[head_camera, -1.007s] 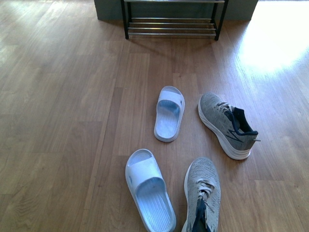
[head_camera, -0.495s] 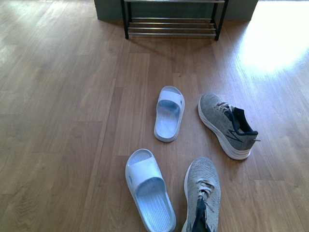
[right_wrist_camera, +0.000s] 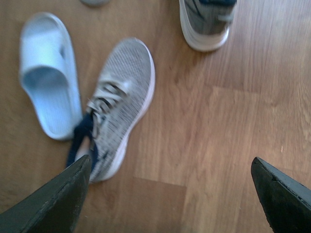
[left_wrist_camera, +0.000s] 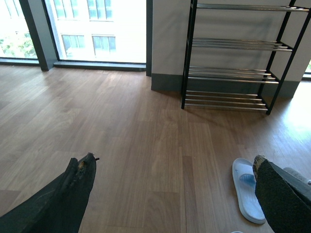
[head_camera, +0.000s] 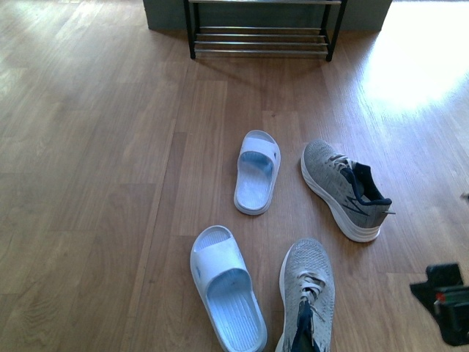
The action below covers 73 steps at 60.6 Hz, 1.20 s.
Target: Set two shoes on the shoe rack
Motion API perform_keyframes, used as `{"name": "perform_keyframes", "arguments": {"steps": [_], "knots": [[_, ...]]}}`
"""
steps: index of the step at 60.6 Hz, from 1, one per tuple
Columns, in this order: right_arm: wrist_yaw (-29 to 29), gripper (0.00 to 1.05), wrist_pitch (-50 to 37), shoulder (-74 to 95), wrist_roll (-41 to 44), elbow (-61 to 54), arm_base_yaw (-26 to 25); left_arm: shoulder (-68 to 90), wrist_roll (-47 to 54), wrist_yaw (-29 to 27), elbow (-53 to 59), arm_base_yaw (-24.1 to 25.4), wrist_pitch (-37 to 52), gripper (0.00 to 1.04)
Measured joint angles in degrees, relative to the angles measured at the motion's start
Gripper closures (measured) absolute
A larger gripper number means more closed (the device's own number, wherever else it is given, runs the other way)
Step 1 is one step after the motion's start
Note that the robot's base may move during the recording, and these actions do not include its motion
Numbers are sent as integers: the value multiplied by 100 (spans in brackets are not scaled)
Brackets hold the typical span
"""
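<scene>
Two grey knit shoes lie on the wood floor. One shoe (head_camera: 344, 189) is at the right, toe pointing away. The nearer shoe (head_camera: 306, 293) is at the bottom edge. In the right wrist view the nearer shoe (right_wrist_camera: 119, 107) lies beside one finger of my right gripper (right_wrist_camera: 171, 162), which hangs open over bare floor; the other shoe's heel (right_wrist_camera: 206, 22) is beyond it. My right arm (head_camera: 448, 301) shows at the lower right of the front view. The shoe rack (head_camera: 260, 33) stands at the far wall, its tiers (left_wrist_camera: 233, 73) bare. My left gripper (left_wrist_camera: 172, 159) is open and holds nothing.
Two pale blue slides lie among the shoes: one (head_camera: 256, 172) left of the far shoe, one (head_camera: 227, 290) left of the near shoe. The far slide (left_wrist_camera: 248, 189) shows by my left gripper's finger. Windows (left_wrist_camera: 97, 29) line the wall left of the rack.
My right arm has come into the front view at the lower right corner. The shoes and slides have not moved.
</scene>
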<state>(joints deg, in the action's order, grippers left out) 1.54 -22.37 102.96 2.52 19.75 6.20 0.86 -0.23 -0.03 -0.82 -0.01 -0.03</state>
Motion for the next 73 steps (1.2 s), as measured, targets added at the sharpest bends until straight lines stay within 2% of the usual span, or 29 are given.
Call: {"name": "perform_keyframes", "arguments": {"steps": [11, 17, 24, 32, 44, 57, 73], "knots": [[-157, 9, -455, 2170, -20, 245, 289, 0, 0, 0, 0, 0, 0, 9], [-225, 9, -455, 2647, -127, 470, 389, -2, 0, 0, 0, 0, 0, 9], [-188, 9, -400, 3294, -675, 874, 675, -2, 0, 0, 0, 0, 2, 9], [-13, 9, -227, 3582, -1250, 1174, 964, -2, 0, 0, 0, 0, 0, 9], [44, 9, 199, 3633, -1633, 1626, 1226, 0, 0, 0, 0, 0, 2, 9], [138, 9, 817, 4052, -1692, 2658, 1609, -2, 0, 0, 0, 0, 2, 9], [-46, 9, 975, 4688, -1657, 3180, 1652, -2, 0, 0, 0, 0, 0, 9]]}}
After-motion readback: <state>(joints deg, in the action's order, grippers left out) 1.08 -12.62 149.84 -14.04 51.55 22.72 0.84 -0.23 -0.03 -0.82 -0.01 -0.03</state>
